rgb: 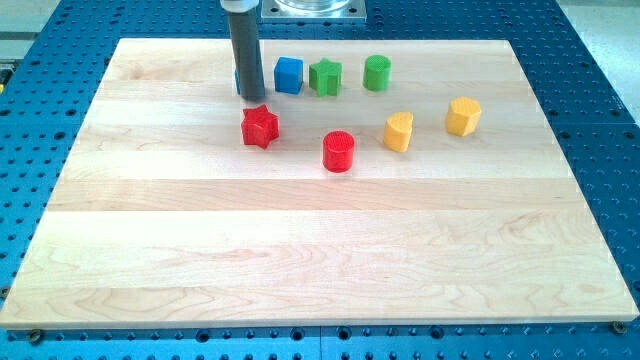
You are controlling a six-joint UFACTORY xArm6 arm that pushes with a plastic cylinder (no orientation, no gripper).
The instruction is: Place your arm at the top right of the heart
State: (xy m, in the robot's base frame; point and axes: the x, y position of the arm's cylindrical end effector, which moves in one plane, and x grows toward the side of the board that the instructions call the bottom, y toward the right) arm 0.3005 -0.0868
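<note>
The yellow heart (pixel 399 131) lies on the wooden board, right of centre in the upper part of the view. My rod comes down from the view's top, and my tip (pixel 248 99) rests on the board just above the red star (pixel 260 126). The tip is far to the left of the heart and slightly above it. A red cylinder (pixel 339 151) lies between the star and the heart. A yellow pentagon-like block (pixel 463 116) sits to the heart's upper right.
A blue cube (pixel 288 75), a green star (pixel 325 76) and a green cylinder (pixel 377 72) stand in a row near the board's top edge. A sliver of another blue block (pixel 237 80) shows behind the rod. The wooden board (pixel 320 250) lies on a blue perforated table.
</note>
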